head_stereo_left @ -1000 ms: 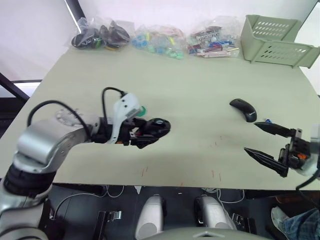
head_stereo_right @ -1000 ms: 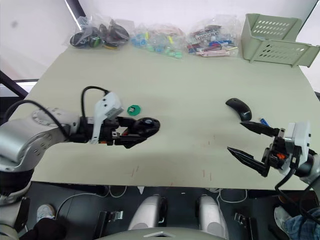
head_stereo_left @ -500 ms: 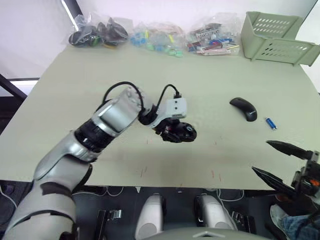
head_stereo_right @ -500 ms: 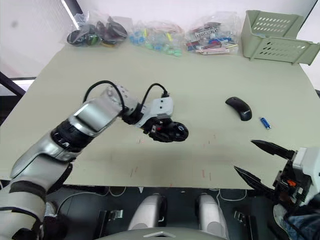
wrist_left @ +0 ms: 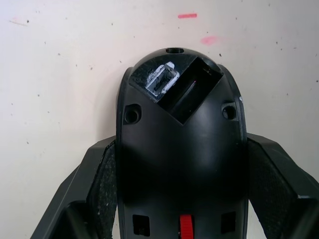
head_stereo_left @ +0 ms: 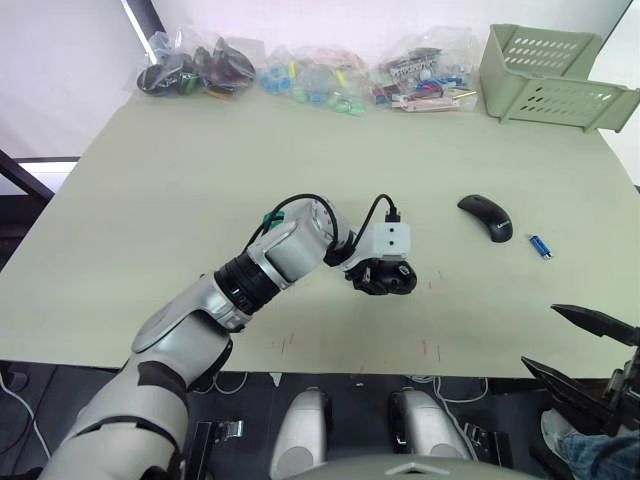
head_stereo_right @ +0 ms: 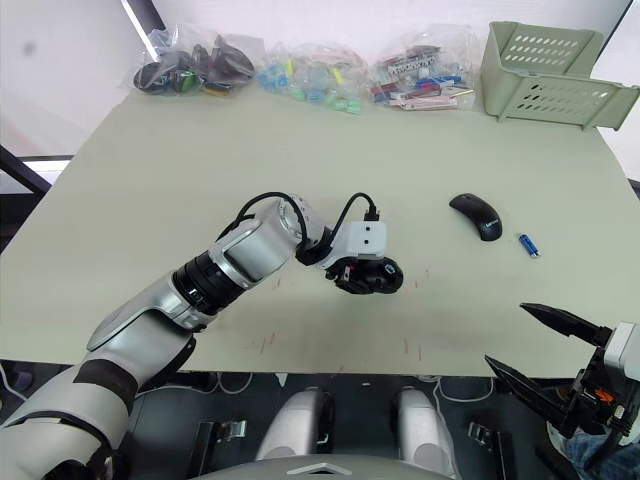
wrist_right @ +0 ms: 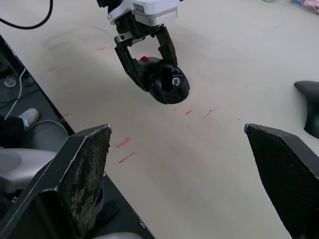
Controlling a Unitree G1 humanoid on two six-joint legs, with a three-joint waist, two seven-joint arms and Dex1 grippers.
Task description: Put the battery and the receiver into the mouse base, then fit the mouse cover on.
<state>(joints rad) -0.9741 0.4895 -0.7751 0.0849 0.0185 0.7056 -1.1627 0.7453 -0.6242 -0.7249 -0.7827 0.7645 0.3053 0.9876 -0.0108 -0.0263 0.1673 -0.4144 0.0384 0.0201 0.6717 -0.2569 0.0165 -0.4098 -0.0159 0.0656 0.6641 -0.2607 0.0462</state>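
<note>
Centrally, the left gripper (head_stereo_left: 385, 278) clamps the mouse base (wrist_left: 180, 149); no readable writing shows. Near right, the right gripper (head_stereo_right: 545, 352) gapes wide, empty.

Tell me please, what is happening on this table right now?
The left gripper holds the mouse base between its fingers, near the middle of the table. Its inner compartment is open and has no battery in it. The right gripper hangs open at the near right edge, holding nothing. The battery and the mouse cover lie apart on the table's right side.
</note>
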